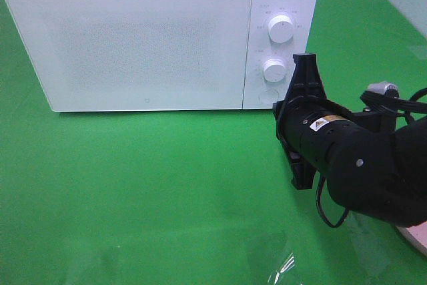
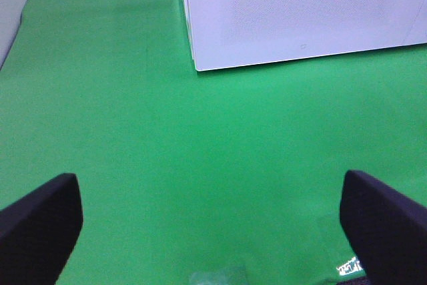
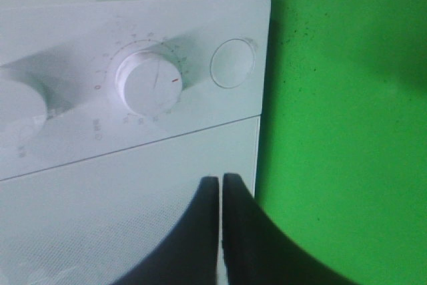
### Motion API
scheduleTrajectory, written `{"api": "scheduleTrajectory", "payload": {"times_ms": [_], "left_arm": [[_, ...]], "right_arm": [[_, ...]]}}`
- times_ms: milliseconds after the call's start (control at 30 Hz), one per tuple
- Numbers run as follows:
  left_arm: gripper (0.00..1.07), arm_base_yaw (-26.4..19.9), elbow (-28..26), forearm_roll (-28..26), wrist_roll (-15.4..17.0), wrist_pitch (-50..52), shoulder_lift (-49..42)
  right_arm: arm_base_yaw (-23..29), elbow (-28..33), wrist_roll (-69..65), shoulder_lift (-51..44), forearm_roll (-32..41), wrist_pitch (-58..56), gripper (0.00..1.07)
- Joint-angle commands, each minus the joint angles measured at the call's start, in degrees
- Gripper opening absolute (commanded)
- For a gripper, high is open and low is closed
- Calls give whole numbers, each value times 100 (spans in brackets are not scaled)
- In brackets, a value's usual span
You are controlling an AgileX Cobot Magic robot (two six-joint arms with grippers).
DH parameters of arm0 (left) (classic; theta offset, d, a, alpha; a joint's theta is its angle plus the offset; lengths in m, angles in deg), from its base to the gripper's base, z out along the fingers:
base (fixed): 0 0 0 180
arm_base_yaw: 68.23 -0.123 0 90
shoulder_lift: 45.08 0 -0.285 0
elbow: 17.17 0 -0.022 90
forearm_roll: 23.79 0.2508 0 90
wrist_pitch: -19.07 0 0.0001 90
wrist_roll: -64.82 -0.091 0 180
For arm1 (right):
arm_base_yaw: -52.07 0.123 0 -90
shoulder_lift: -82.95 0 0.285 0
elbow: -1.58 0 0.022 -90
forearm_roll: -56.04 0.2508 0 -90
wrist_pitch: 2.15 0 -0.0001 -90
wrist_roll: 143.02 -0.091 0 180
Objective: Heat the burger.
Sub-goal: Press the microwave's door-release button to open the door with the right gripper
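Burger unseen, R tool shut by microwave

1. The left gripper is wide open, its two fingers far apart.
2. The right gripper is closed, tips pressed together.
3. The black right arm reaches in from the side.

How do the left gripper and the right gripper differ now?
The left gripper is open, jaws wide apart; the right gripper is shut, jaws pressed together. The left gripper hangs over green cloth, back from the microwave; the right gripper is close to its control panel. Both are black and hold nothing.
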Motion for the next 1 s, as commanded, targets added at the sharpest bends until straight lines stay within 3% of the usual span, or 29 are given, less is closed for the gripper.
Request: {"api": "scheduleTrajectory", "payload": {"times_ms": [33,600,1000], "left_arm": [[98,34,6,-29,0,74,-109],[98,34,6,-29,0,74,-109],[98,34,6,-29,0,74,-97]], "right_arm": [[-206,-178,-550,344,-584,-126,0],[-1043,-1066,-997,1387,-1570,-206,0],[-1329,-1467,-1003,1736,-1707,-344,0]]}}
